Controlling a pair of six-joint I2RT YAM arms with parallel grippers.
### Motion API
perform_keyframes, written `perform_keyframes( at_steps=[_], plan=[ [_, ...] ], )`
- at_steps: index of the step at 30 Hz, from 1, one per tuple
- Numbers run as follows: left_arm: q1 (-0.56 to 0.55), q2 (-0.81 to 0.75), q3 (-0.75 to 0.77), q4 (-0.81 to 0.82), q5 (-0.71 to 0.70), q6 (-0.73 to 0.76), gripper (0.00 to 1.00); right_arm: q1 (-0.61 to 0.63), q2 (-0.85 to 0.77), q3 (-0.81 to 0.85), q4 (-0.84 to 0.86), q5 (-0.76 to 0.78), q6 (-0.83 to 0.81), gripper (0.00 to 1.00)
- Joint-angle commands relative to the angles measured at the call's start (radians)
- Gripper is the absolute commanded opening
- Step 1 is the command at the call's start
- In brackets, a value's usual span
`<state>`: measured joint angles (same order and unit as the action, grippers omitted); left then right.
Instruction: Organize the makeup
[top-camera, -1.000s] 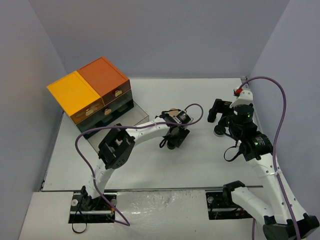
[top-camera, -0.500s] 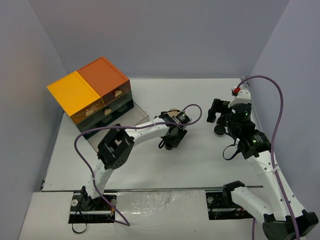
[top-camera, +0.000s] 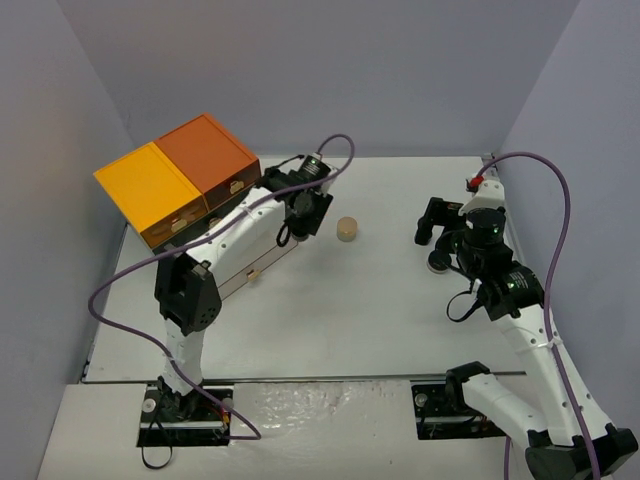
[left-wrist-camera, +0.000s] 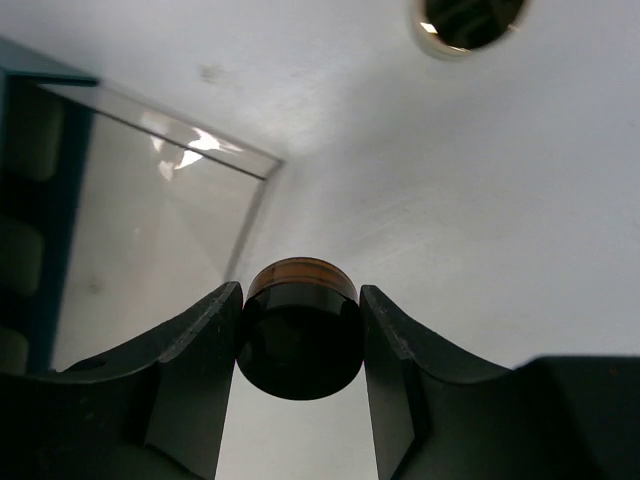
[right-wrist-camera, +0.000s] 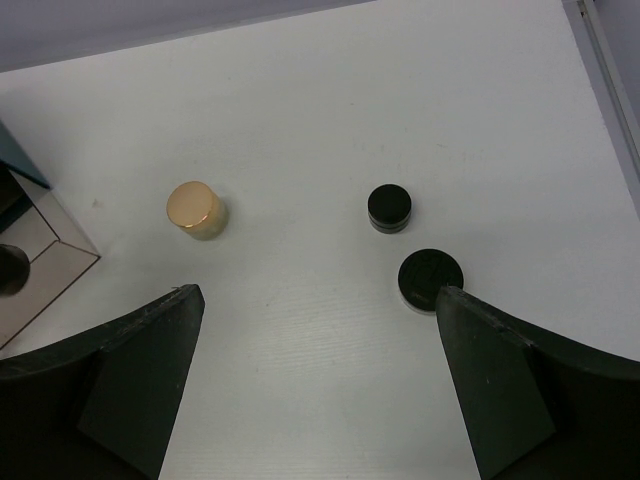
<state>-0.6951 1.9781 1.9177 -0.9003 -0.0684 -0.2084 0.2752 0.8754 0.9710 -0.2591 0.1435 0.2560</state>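
- Our left pincer (left-wrist-camera: 300, 300) is clamped on a small round dark jar with an amber band at its top (left-wrist-camera: 300, 350). One finger presses on each side of its wall, so the jar hangs level and clear of the table.
- We carry it high, we judge, so that it can pass over the wall of the drawer rather than knock it.
- Just beside the jar lies the clear plastic drawer (left-wrist-camera: 150, 250), pulled out from the dark green cabinet with orange and yellow tops (top-camera: 180, 180). It is open towards us, and we take it as the place where this jar belongs.
- The jar is not yet over the drawer; it hangs by the near corner.
- Farther out on the white table (right-wrist-camera: 300, 100) stands a short jar with a gold lid (right-wrist-camera: 195, 208), upright and alone.
- Well apart from it sit two round black compacts (right-wrist-camera: 389, 207), near each other but not touching.
- Our right pincer (right-wrist-camera: 318, 300) hangs above them with its jaws wide apart and nothing between them, probably lined up for the nearer, larger compact (right-wrist-camera: 431, 278).
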Motion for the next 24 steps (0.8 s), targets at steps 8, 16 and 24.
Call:
perform_keyframes(
  at_steps=[8, 16, 24],
  plan=[
    [0.269, 0.011, 0.01, 0.103, 0.009, 0.103, 0.06, -0.005, -0.043, 0.012, 0.047, 0.018, 0.011, 0.99],
    [0.321, 0.013, -0.15, 0.27, 0.068, 0.211, 0.1, -0.005, -0.064, -0.012, 0.047, 0.014, 0.025, 0.99],
    [0.331, 0.007, -0.276, 0.354, 0.068, 0.312, 0.15, -0.005, -0.053, -0.006, 0.048, 0.013, 0.021, 0.99]
  ],
)
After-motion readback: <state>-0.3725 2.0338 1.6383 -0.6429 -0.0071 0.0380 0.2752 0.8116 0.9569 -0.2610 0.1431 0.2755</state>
